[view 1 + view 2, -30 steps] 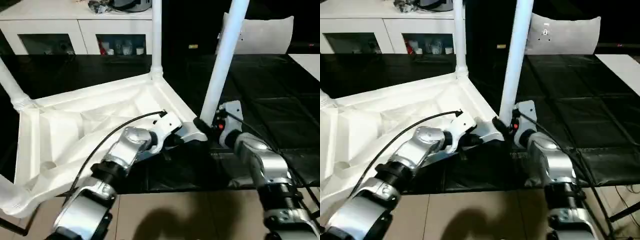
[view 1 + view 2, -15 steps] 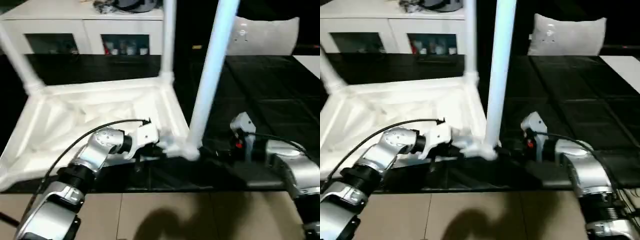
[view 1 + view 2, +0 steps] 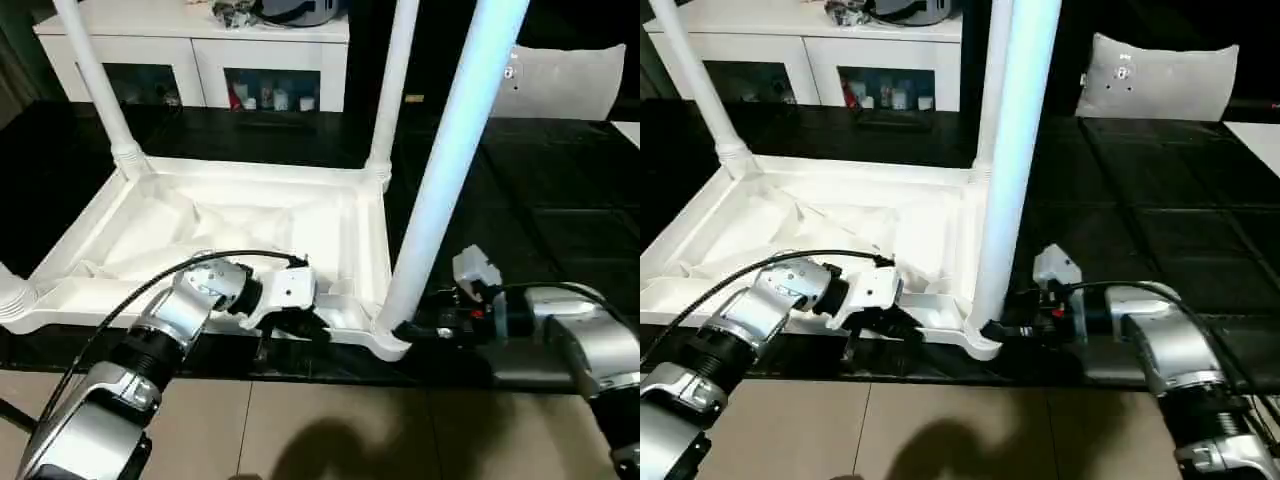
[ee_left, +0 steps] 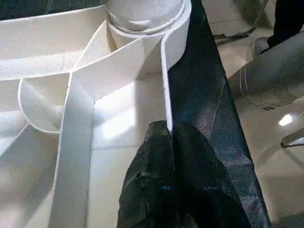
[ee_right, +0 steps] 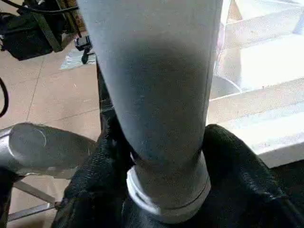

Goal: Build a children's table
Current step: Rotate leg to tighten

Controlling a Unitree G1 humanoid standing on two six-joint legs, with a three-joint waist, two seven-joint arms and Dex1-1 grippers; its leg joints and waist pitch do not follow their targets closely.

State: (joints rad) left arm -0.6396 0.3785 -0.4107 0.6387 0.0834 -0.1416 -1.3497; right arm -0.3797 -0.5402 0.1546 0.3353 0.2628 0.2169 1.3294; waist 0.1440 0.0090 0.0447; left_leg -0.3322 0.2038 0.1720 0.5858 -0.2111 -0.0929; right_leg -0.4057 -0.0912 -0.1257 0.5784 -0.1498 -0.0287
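White leg (image 5: 156,104) hides right claw's (image 5: 161,199) grip.

Upright legs (image 3: 455,170) block passage at the tabletop (image 3: 240,215) corners. Between them, the ribbed underside lies open from above. Black mat (image 3: 560,190) right of the near leg is bare.

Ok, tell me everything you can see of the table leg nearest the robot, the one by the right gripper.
The long white tapered plastic tube leg stands nearly upright, leaning slightly, its threaded-looking base seated in the round socket at the near right corner of the upside-down white ribbed plastic tabletop. Its top runs out of view. The right gripper has one black finger on either side of its base, shut on it. The left gripper pinches the tabletop's near rim beside it.
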